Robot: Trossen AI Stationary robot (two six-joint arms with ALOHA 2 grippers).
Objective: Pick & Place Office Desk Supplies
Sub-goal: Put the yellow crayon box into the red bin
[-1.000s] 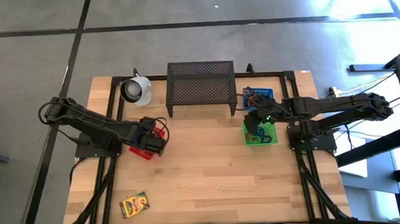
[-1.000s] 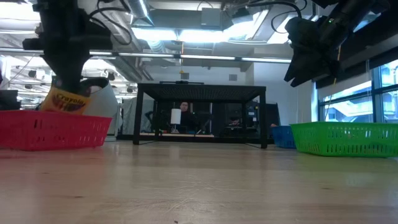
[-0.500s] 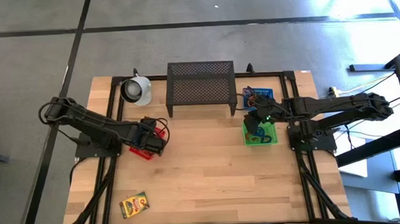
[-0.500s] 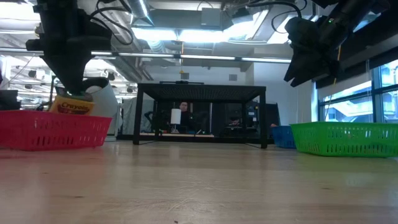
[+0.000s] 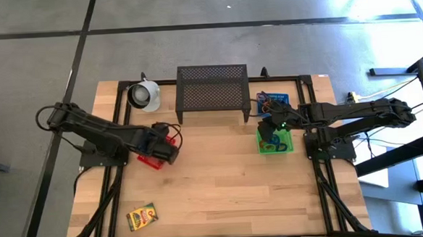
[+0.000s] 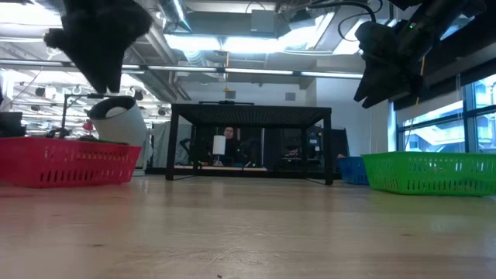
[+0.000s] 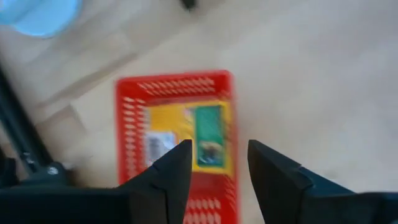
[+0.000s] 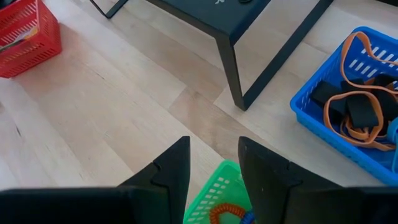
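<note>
A yellow-green printed box (image 7: 186, 134) lies flat inside the red mesh basket (image 7: 174, 84) at the table's left. My left gripper (image 7: 217, 168) hangs open above that basket (image 5: 170, 140), clear of the box. A second printed box (image 5: 142, 216) lies on the table near the front left corner. My right gripper (image 8: 214, 168) stands open and empty over the green basket (image 5: 274, 143), which holds coloured loops. The blue basket (image 8: 354, 106) holds orange loops and black blocks.
A black mesh shelf (image 5: 212, 91) stands at the far middle of the table, with a white mug (image 5: 145, 95) to its left. The blue basket (image 5: 272, 101) sits just behind the green one. Bare wood stretches across the table's middle and front.
My left gripper has opened, let go of the yellow-green box and risen. The box has dropped into the red basket; in the low view it now lies below the rim.
</note>
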